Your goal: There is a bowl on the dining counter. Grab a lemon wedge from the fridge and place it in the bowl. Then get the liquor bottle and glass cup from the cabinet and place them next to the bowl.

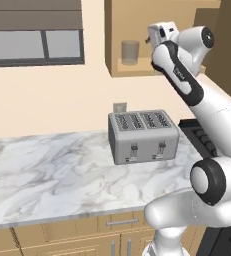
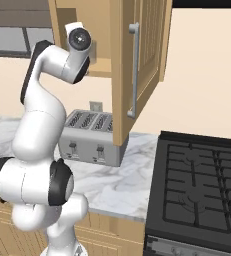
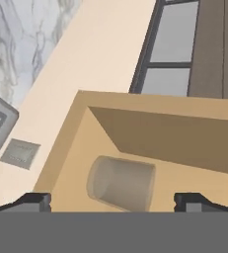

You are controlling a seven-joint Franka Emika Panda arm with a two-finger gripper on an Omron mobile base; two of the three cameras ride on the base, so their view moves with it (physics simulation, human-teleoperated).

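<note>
End effector [image 3: 113,200] at the open cabinet [image 1: 137,67]
Its fingers are spread wide and hold nothing; the cup [image 3: 120,184] stands on the shelf between them.

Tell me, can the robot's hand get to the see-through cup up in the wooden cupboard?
Probably yes. The gripper is open, the glass cup stands between its fingertips' line in the hand view, and the cabinet front looks open, nothing between.

A see-through grey glass cup [image 1: 130,52] stands on the shelf of the open tan cabinet [image 1: 137,67], near the shelf's front edge. The robot's white hand is up beside it, just to its right. Below, a silver toaster [image 1: 143,136] sits on the marbled counter [image 1: 47,175], near the back right corner.
</note>
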